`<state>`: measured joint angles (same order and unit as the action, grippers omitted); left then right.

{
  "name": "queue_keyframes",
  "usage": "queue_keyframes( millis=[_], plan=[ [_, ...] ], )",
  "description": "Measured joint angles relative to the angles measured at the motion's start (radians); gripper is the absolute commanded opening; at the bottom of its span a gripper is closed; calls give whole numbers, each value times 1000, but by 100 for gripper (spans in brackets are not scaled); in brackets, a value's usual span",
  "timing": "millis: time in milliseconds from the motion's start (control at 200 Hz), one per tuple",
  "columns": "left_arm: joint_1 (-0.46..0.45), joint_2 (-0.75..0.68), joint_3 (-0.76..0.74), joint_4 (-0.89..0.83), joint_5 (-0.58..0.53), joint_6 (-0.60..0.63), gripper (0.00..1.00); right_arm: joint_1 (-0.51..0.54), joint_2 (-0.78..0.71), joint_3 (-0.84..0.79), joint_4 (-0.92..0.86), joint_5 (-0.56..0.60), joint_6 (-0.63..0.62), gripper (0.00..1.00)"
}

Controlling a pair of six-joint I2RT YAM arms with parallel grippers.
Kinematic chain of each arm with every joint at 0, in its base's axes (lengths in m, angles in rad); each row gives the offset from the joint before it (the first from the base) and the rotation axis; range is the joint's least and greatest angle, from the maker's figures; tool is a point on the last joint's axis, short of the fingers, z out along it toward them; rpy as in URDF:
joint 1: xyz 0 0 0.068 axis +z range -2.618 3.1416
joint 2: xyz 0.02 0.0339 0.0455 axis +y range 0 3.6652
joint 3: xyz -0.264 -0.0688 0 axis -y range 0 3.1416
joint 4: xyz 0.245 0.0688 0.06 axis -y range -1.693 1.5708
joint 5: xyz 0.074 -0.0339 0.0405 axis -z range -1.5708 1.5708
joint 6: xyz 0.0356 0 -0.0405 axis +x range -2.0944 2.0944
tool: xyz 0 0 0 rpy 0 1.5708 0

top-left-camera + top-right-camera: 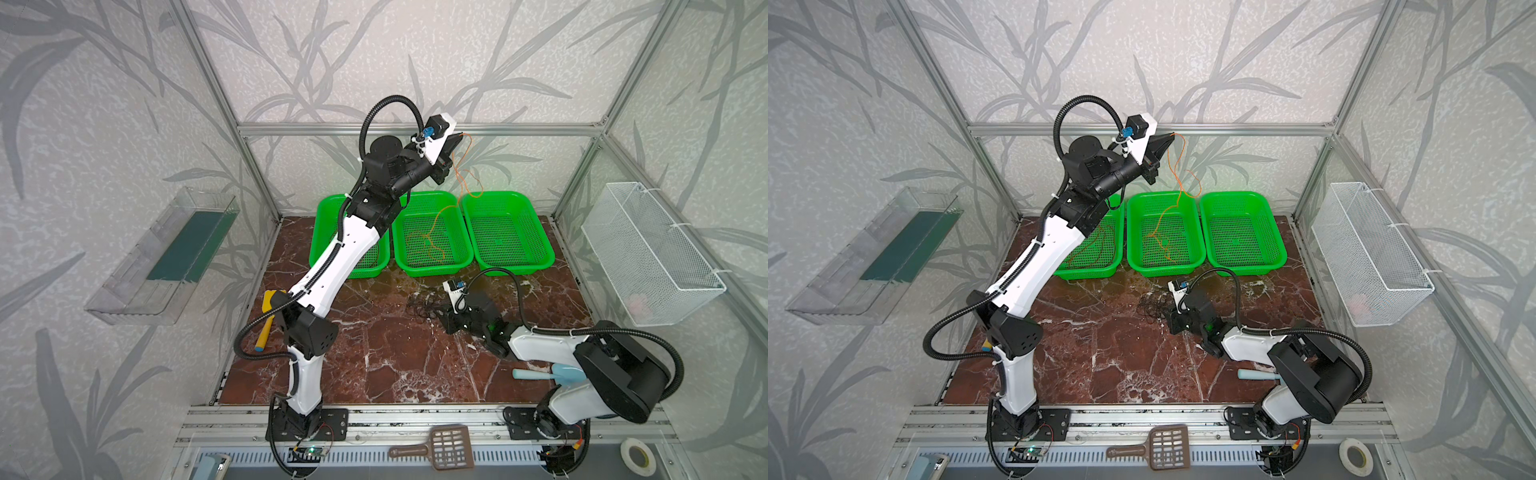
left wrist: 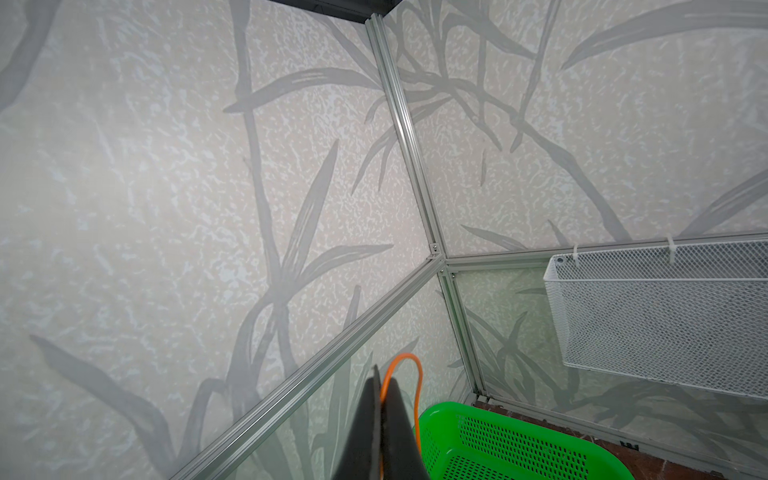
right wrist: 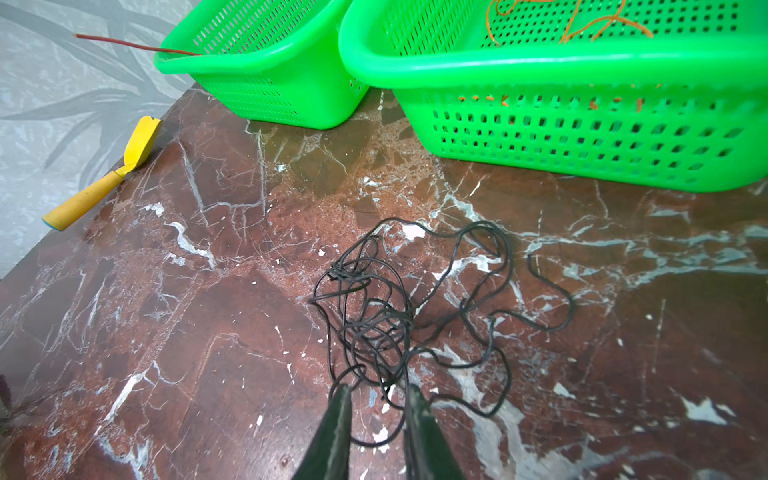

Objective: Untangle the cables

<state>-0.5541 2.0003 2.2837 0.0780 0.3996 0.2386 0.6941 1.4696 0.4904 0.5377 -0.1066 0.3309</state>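
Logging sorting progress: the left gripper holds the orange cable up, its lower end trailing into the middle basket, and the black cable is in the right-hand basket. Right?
No. The right wrist view shows the black cable bunched on the marble table, not in the right-hand basket. The left gripper does hold the orange cable up, trailing into the middle basket.

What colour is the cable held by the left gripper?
Orange. The cable shows best in the top external views, pinched in the left gripper.
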Motion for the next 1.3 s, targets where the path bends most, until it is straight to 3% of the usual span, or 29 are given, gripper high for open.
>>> queue_keyframes(
  millis=[390,675,1150,1299],
  plan=[
    [63,185,-9,77,-54,-77,0,0,-48,0,-58,-17,-55,35],
    [86,245,-64,89,-90,-125,0,-3,-175,-34,-71,0,-72,51],
    [113,275,-199,87,-120,-168,0,-75,-362,-74,-198,76,-81,56],
    [124,298,-231,63,-126,-180,5,-86,-378,-76,-244,111,-59,56]
  ],
)
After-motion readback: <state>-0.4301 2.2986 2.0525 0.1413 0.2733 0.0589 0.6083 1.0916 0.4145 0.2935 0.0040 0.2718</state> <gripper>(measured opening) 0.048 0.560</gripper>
